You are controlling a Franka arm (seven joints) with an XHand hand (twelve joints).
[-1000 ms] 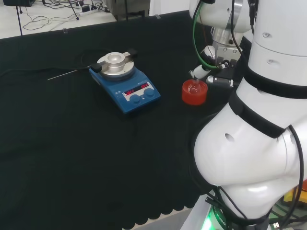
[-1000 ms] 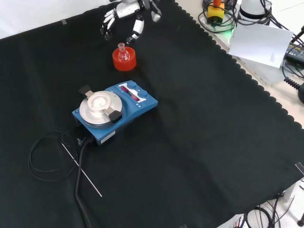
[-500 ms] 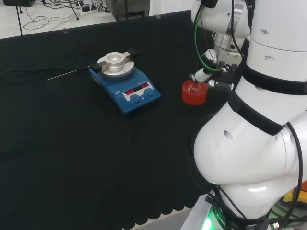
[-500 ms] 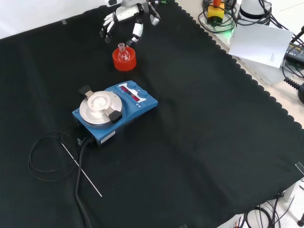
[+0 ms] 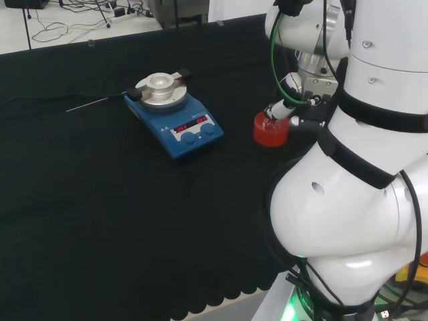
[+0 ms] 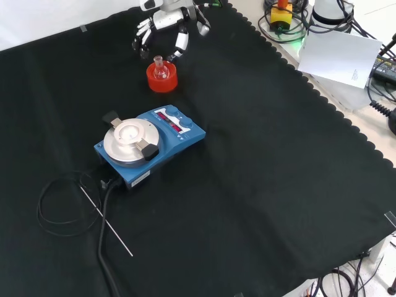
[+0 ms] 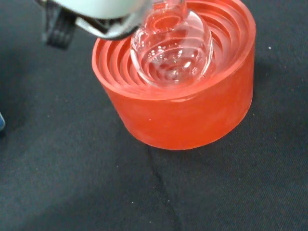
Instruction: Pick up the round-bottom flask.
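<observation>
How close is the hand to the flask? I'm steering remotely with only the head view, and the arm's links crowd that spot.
Observer: In the front view the hand hangs just beyond the round-bottom flask, fingers spread and pointing down, none around its neck.
Operator: Is the flask seated properly?
Observer: Yes. The wrist view shows its clear bulb resting in the ribbed hollow of the red stand, and it looks empty.
Operator: Anything near enough to bump?
Observer: The front view shows the blue hotplate stirrer standing apart, nearer the camera, with bare cloth between it and the stand.
</observation>
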